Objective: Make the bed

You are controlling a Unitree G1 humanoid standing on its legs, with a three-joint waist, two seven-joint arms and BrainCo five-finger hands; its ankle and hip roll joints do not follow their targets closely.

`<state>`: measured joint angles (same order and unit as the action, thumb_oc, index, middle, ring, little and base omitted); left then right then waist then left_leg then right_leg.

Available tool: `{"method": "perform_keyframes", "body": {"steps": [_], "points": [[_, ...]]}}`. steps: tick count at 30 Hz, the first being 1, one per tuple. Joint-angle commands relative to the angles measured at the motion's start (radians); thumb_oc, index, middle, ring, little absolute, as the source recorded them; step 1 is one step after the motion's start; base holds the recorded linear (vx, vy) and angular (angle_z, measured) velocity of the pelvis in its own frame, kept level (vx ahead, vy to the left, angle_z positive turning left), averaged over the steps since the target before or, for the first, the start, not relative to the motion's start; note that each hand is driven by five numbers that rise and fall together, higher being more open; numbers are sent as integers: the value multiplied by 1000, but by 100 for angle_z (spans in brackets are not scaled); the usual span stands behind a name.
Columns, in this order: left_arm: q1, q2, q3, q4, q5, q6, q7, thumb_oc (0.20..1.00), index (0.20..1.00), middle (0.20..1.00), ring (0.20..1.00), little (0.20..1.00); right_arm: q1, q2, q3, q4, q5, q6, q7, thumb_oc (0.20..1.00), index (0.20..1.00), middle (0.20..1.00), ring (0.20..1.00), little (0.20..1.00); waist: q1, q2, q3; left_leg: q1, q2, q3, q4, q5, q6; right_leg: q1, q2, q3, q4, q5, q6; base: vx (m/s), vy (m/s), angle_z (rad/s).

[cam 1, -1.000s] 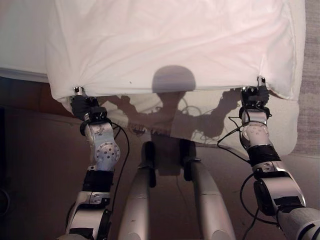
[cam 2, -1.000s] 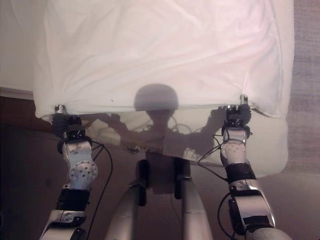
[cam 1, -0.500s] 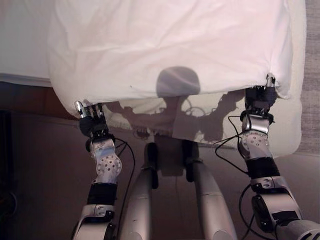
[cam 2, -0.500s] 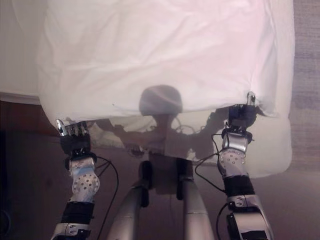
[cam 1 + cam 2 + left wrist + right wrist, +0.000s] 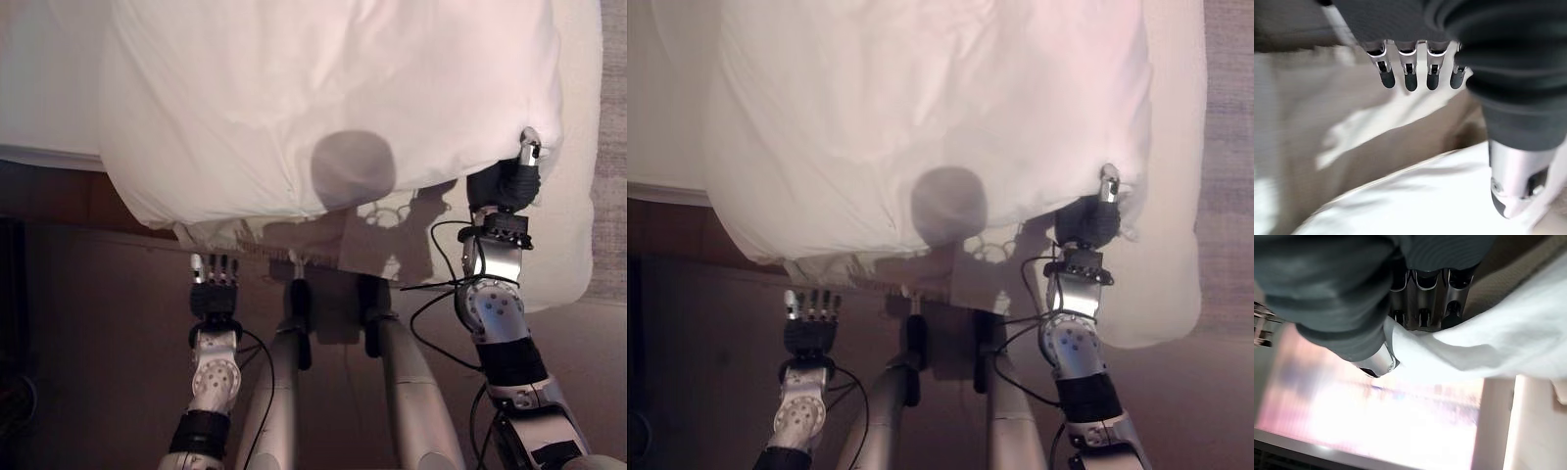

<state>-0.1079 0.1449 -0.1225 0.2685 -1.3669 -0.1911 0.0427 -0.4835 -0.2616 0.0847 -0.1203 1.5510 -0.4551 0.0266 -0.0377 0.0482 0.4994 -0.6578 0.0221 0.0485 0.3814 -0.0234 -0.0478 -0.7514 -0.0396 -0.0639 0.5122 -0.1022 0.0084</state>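
duvet (image 5: 323, 98): spread over bed (image 5: 578, 245), near edge bunched
right hand (image 5: 1085, 223): pinching duvet hem
left hand (image 5: 810, 321): spread, empty, below hem
left: straighten near edge

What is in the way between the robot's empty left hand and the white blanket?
Nothing visible. The left hand hangs open just below the white blanket edge, with bare space between. The right hand grips its corner.
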Motion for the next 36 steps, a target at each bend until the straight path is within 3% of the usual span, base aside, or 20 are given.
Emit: {"method": "perform_keyframes", "body": {"steps": [1,2,6,11,17,26,36], "points": [[58,26,-8,-3,13,60,-77,1000,1000,1000,1000,1000,45,6,-11,-158,-70,-7,121,200,200,200,200,200,-30,-14,-103,-58,-26,13,-20,32,1,23,11,53,-106,84,92,0,0,0],[86,53,-109,-19,12,132,-138,1000,1000,1000,1000,1000,44,2,40,-184,-54,2,137,200,200,200,200,200,-36,-18,-95,-53,-26,16,-18,29,1,28,11,57,-108,85,94,0,0,0],[73,64,-257,-42,-12,207,-199,1000,1000,1000,1000,1000,46,13,105,-210,-20,19,158,200,200,200,200,200,-45,-30,-93,-52,-24,19,-13,25,4,28,14,63,-104,87,95,-4,-4,-2],[-26,47,-380,-21,-8,271,-272,1000,1000,1000,1000,1000,41,53,152,-215,11,4,171,200,200,200,200,200,-62,-47,-101,-59,-20,24,-4,20,2,20,18,70,-99,88,97,0,0,-1],[-154,27,-447,-25,-9,292,-318,1000,1000,1000,1000,1000,35,79,193,-227,19,-20,155,200,200,200,200,200,-79,-65,-118,-65,-16,24,2,16,2,17,23,77,-97,88,97,-1,-2,-1],[-357,-13,-360,-70,-74,231,-353,1000,1000,1000,1000,1000,34,95,212,-219,19,-50,128,200,200,200,200,200,-102,-83,-152,-76,-8,37,21,4,0,1,32,92,-84,89,98,7,6,-5],[-431,-42,-223,-105,-137,154,-382,1000,1000,1000,1000,1000,35,118,198,-203,0,-66,117,200,200,200,200,200,-107,-87,-163,-84,-4,40,34,-5,-2,-9,38,100,-76,86,96,8,-5,-5]]}}
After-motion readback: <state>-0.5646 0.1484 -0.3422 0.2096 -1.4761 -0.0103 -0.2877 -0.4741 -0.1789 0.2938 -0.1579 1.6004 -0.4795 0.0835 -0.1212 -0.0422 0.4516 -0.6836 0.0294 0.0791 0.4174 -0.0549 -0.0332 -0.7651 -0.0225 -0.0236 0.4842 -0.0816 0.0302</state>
